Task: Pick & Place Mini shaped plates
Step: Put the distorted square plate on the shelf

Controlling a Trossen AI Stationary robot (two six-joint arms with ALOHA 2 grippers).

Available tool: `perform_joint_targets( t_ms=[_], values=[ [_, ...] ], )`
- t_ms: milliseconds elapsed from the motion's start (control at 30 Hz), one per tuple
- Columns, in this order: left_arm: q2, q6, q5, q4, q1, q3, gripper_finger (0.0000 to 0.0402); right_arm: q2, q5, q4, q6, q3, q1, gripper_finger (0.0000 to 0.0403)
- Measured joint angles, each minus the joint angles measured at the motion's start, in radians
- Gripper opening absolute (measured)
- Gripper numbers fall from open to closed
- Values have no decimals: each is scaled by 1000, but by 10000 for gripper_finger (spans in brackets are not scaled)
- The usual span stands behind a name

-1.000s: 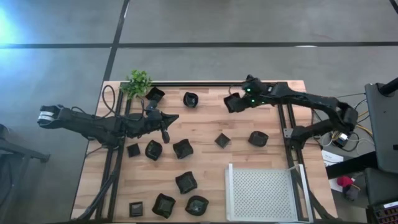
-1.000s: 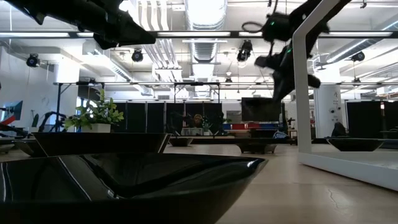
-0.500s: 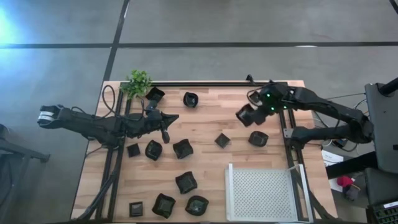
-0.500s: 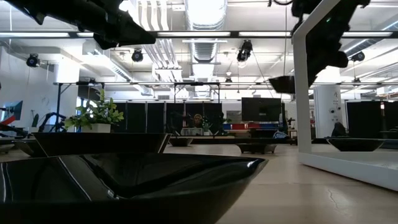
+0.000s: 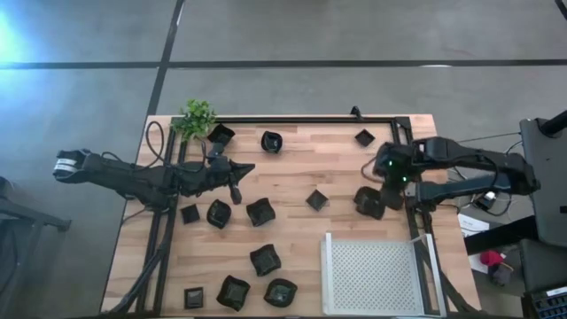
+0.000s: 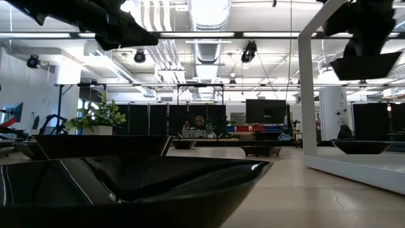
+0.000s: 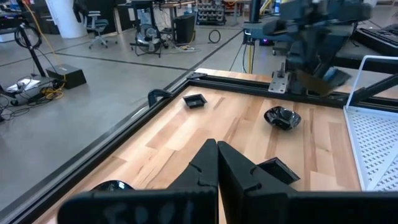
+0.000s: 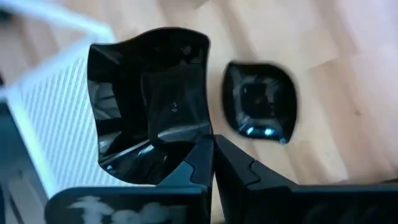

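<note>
My right gripper [image 5: 383,184] is shut on a wavy-edged black mini plate [image 8: 149,99], which hangs high above the table in the low view [image 6: 366,66]. Below and beside it a rounded black plate [image 8: 260,109] lies on the wood near the white perforated tray [image 5: 372,275]. Several more black plates lie flat on the table, among them a square one [image 5: 364,137] at the far right and one in the middle [image 5: 316,199]. My left gripper [image 5: 244,168] waits shut over the table's left half, touching nothing. My right gripper pinches the plate's raised rim [image 8: 189,140] between its two fingers, at one side of the plate. The fingers come from above, slanting steeply down. The plate is lifted clear of the table and hangs below the fingers, roughly level in the low view.
A small green plant [image 5: 197,117] stands at the far left corner. Black frame rails run along the table's far and right edges [image 5: 403,168]. Plates cluster at the near left [image 5: 233,291]. One large black plate [image 6: 126,183] fills the low view's foreground.
My right gripper has carried the plate from the far middle toward the table's right and near edges, rising a little. It has tipped from slanting down to pointing steeply down and rolled. The move uncovered the square plate at the far right.
</note>
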Motion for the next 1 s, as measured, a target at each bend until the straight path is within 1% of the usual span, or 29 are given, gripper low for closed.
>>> perform_joint_targets(
  t_ms=[100, 233, 500, 633, 733, 1000],
  values=[
    [0, 1, 0, -1, 0, 0, 0, 11, -45, -6, 7, 0, 106, 8],
    [0, 2, 0, -2, 0, 0, 0, 28, -64, -8, 48, 0, 258, 8],
    [0, 62, 0, -2, 0, 0, 0, 102, -74, -4, 246, 0, 520, 8],
    [0, 73, 0, -2, 0, 0, 0, 165, -104, 22, 313, 0, 613, 8],
    [0, 74, 1, -1, 0, 0, 0, 222, -126, 74, 326, 0, 667, 8],
    [0, 74, 1, -1, 0, 0, 0, 386, -172, 207, 326, 0, 756, 8]
  ],
)
